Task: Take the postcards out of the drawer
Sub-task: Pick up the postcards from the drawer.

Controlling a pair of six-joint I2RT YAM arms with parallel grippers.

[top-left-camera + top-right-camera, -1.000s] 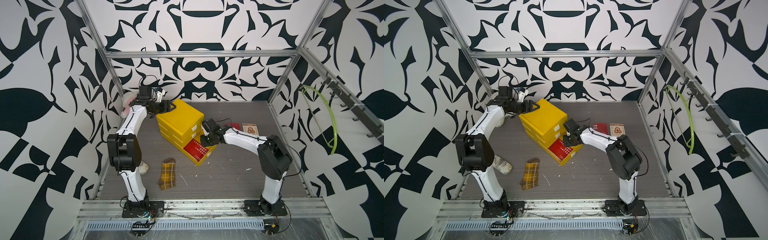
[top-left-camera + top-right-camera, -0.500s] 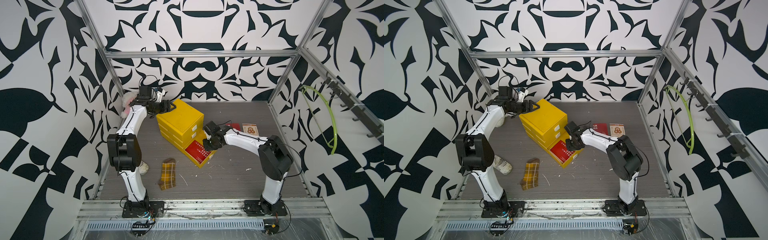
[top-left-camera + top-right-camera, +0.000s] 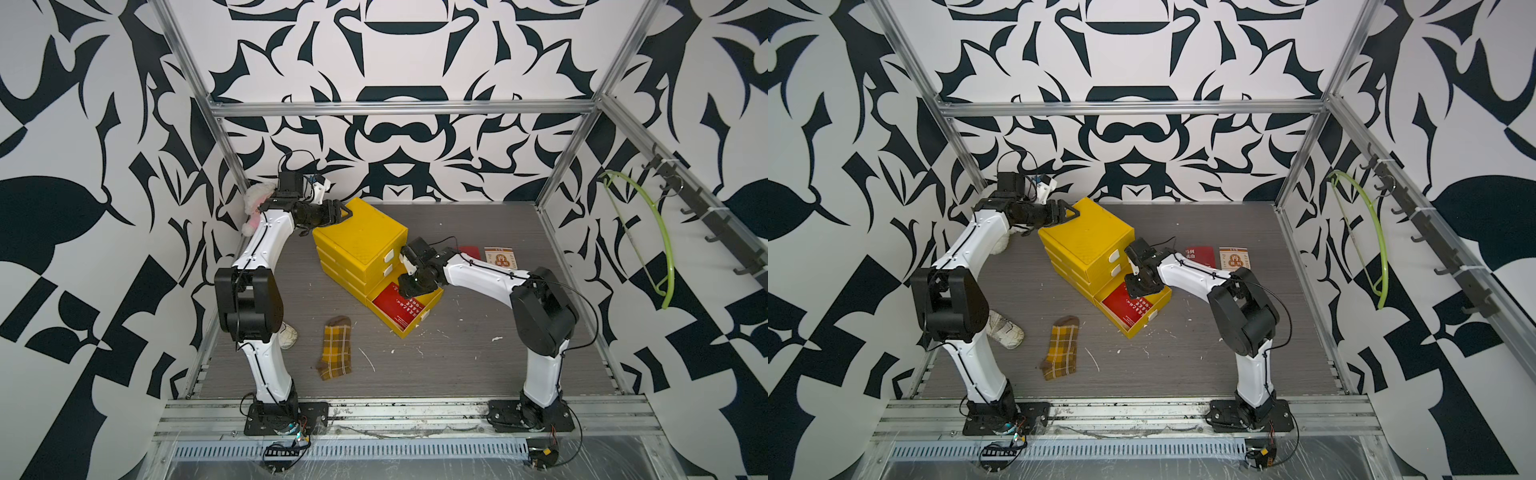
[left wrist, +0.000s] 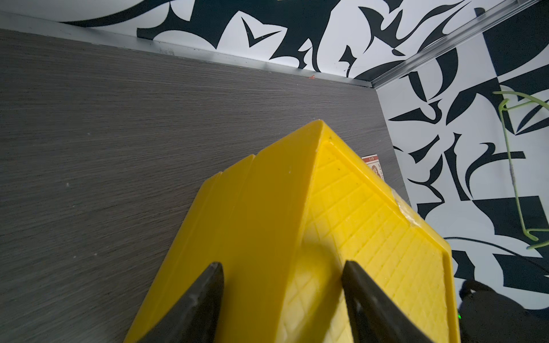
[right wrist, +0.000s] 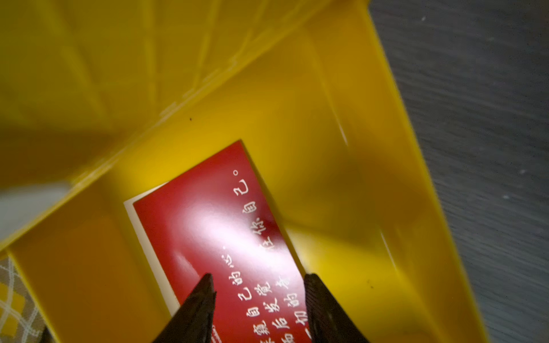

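A yellow three-drawer cabinet (image 3: pixel 359 232) (image 3: pixel 1086 237) stands mid-table with its bottom drawer (image 3: pixel 430 296) (image 3: pixel 1142 326) pulled out. A red postcard (image 3: pixel 397 305) (image 3: pixel 1127 307) (image 5: pixel 214 225) with white characters lies in the drawer, a pale edge showing under it. My right gripper (image 3: pixel 405 290) (image 3: pixel 1136 293) (image 5: pixel 257 282) hangs open just above that card, holding nothing. My left gripper (image 3: pixel 343 212) (image 3: pixel 1069 214) (image 4: pixel 282 267) is open, its fingers straddling the cabinet's (image 4: pixel 267 208) back top corner. A red postcard (image 3: pixel 469 252) (image 3: pixel 1200 256) and a cream one (image 3: pixel 500 257) (image 3: pixel 1235 258) lie on the table behind the right arm.
A yellow-brown plaid sock (image 3: pixel 336 347) (image 3: pixel 1061 353) lies in front of the cabinet. A white shoe (image 3: pixel 289 334) (image 3: pixel 1005 330) sits by the left arm. A pink-white plush (image 3: pixel 255 203) is in the back left corner. A green hanger (image 3: pixel 648 232) hangs on the right wall.
My right gripper has opened and dropped lower over the red card. The bottom drawer stands a little further out. The left arm has not moved.
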